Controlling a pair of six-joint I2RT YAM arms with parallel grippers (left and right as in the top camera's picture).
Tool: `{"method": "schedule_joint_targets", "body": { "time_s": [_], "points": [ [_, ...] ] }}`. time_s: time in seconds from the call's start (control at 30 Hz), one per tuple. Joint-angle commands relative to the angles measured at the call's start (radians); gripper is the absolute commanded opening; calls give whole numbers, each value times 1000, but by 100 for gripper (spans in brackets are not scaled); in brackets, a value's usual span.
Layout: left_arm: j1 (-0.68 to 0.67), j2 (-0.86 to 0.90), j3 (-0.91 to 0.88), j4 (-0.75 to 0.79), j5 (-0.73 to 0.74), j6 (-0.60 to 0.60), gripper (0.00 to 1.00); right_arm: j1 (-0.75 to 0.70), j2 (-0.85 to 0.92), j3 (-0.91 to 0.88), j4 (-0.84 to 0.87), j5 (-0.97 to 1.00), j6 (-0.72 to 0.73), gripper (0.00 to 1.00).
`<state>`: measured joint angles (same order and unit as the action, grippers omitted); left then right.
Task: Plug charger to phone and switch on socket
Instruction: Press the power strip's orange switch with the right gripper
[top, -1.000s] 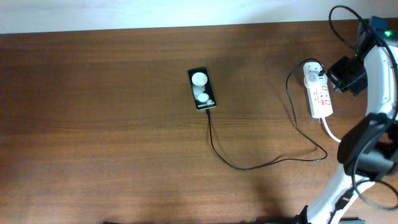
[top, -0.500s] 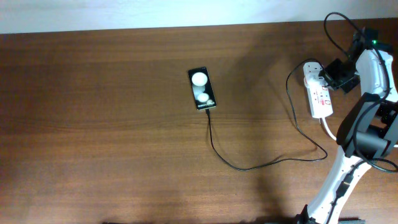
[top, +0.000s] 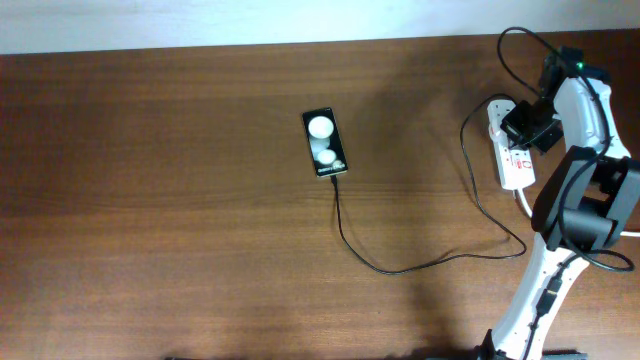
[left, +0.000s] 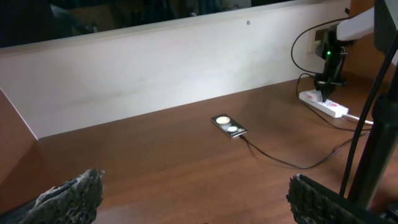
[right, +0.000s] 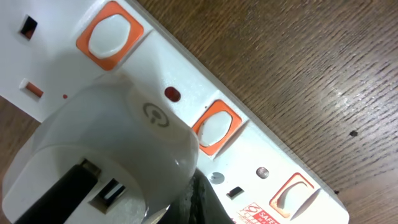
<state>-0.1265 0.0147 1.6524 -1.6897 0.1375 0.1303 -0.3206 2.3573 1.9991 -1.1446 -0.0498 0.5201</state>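
The phone (top: 324, 142) lies face up mid-table, also small in the left wrist view (left: 229, 126). The charger cable (top: 400, 268) runs from the phone's lower end in a loop to the white plug (right: 106, 149) seated in the socket (top: 516, 165). My right gripper (top: 522, 128) hangs over the socket's upper half. Its dark fingers (right: 200, 196) are shut together, with the tip down on the socket face (right: 273, 155) beside the plug, just below an orange-framed switch (right: 214, 126). My left gripper (left: 194, 186) is open and empty, held high above the table top, far from the phone.
A pale wall (left: 155, 68) runs along the table's far edge. The socket's thick white cord (top: 528, 212) leads off toward the right arm's base (top: 575, 210). The right arm's black cables (top: 520, 45) loop above the socket.
My right gripper has moved left, from beside the socket's right side to over its upper half. Phone, cable and socket have not moved.
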Motion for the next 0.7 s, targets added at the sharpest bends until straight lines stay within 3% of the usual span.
{"method": "schedule_joint_targets", "body": {
  "time_s": [0.0, 0.17, 0.47, 0.67],
  "points": [
    [5, -7, 3, 2, -4, -13, 99, 4, 82, 23, -5, -29, -42, 4],
    [5, -7, 3, 2, -4, -13, 99, -58, 82, 230, -116, 41, -42, 4],
    [5, -7, 3, 2, -4, -13, 99, -53, 141, 222, -113, -47, -47, 4],
    [5, -7, 3, 2, -4, -13, 99, 21, 183, 223, -148, -69, -128, 4]
  ]
}}
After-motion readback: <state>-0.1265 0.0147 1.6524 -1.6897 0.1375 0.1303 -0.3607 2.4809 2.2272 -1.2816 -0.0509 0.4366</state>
